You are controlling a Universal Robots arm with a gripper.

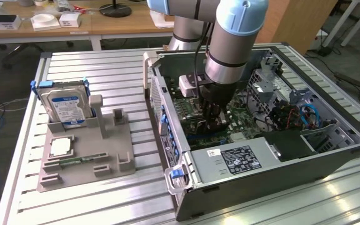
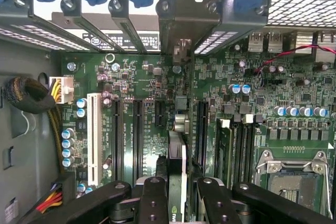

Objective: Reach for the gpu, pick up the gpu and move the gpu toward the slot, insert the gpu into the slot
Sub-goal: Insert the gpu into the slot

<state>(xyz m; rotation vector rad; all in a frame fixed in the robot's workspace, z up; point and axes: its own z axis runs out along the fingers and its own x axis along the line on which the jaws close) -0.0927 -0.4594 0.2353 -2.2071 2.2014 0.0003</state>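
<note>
No text can be read with certainty. The hard drive [image 1: 66, 108], at the exterior view's left, carries a blue and white label; its print is illegible. A black and white label [image 1: 237, 158] on the silver power supply housing [image 1: 230, 161] shows illegible lines. In the wrist view, a white sticker [image 2: 122, 40] near the expansion brackets and white lettering on the motherboard [image 2: 142, 124] are too small to read.
</note>
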